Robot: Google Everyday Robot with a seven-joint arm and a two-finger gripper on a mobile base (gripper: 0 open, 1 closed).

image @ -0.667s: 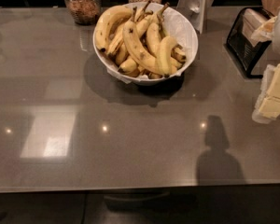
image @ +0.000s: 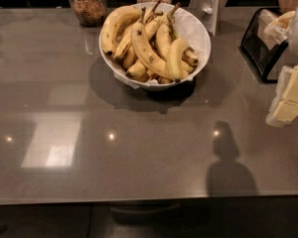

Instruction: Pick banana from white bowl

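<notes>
The white bowl (image: 202, 37) stands at the back middle of the grey counter and holds several bananas. The short, plump, curved yellow banana (image: 175, 57) lies on top at the bowl's right front side, next to a long brown-spotted one (image: 145, 51). My gripper (image: 291, 94) shows as cream and white parts at the right edge of the view. It is well to the right of the bowl, apart from it, and holds nothing that I can see.
Two glass jars (image: 88, 3) with brown contents stand behind the bowl. A white upright stand (image: 207, 4) is at the back right. A black wire holder (image: 260, 46) sits near the right edge, close to my arm. The counter's front edge (image: 139, 200) runs along the bottom.
</notes>
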